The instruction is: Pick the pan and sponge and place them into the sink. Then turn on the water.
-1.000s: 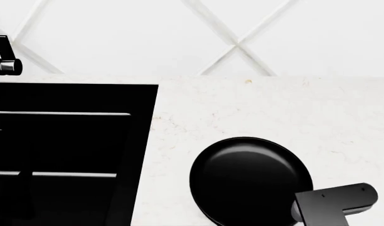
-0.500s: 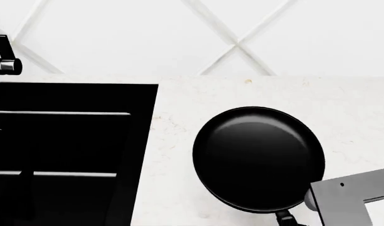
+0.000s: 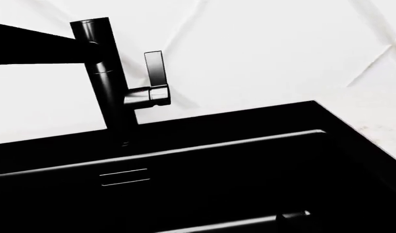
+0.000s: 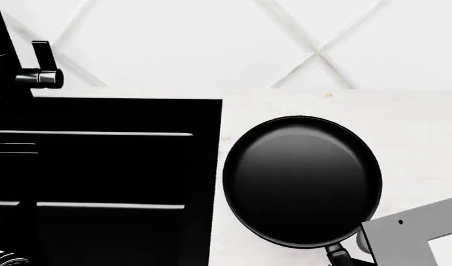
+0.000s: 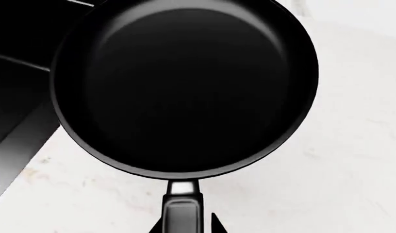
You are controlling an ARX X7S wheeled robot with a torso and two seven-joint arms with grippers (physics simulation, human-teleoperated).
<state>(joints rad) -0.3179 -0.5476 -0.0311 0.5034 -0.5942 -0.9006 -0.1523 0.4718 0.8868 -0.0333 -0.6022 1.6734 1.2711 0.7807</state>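
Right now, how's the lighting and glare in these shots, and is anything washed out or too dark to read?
Head view: the pan shows a soft highlight near its far rim, and the sink is almost solid black with only thin pale ledge lines. Left wrist view: the wall is blown out white and the faucet is a near silhouette. Right wrist view: sharp, with faint sheen inside the pan.

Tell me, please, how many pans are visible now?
1: the pan is over the counter, right of the sink. Others may be outside the views.
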